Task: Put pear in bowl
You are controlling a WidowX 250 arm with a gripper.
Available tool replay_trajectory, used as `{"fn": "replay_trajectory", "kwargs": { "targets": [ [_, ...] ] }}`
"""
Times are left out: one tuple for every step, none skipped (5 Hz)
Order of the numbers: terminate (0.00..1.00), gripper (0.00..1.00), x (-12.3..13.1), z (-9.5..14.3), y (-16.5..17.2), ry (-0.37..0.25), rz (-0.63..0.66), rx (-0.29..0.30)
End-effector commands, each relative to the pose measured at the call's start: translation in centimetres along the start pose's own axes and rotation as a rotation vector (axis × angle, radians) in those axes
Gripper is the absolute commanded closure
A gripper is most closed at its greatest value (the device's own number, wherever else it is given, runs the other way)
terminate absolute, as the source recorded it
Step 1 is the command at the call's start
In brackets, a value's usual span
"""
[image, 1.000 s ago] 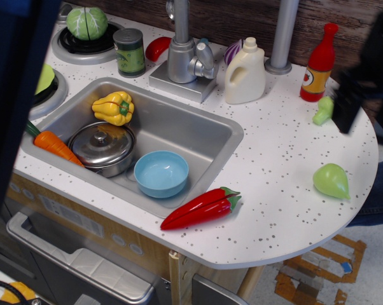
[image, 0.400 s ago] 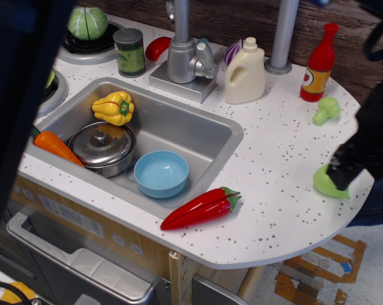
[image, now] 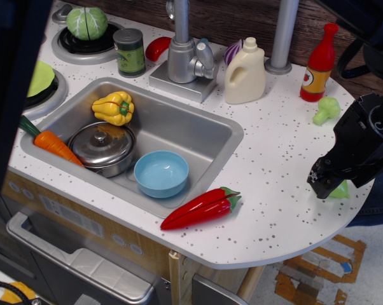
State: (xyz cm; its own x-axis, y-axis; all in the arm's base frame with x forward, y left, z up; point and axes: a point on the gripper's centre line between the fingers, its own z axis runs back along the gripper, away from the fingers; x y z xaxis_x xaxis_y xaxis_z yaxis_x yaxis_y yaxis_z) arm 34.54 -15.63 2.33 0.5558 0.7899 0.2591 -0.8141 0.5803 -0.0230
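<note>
Yellow-green pear is covered by the end effector; grip state indeterminable; transport to bowl is required.

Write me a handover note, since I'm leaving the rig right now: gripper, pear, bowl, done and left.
Gripper: down over the pear at the counter's right edge; only a sliver of pear shows, so grasp cannot be confirmed.
Bowl: empty, in the sink beside the steel pot.
Done: approach to the pear.
Left: secure the grasp, lift, carry to the bowl, release.
</note>
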Motion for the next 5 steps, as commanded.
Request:
{"fn": "replay_trajectory", "kwargs": {
  "targets": [
    [0.0, 0.0, 1.5, 1.0, -0.2, -0.033, 0.041, -0.092],
    [0.0, 1.0, 1.8, 0.4, 0.0, -0.016, 0.044, -0.099],
    [0.0, 1.0, 2.5, 0.1, -0.3, -0.003, 0.023, -0.098],
    [0.0, 1.0, 5.5, 1.2, 2.4, -0.015, -0.046, -0.071],
    [0.0, 1.0, 9.6, 1.5, 5.1, -0.032, -0.096, -0.051]
  ]
}}
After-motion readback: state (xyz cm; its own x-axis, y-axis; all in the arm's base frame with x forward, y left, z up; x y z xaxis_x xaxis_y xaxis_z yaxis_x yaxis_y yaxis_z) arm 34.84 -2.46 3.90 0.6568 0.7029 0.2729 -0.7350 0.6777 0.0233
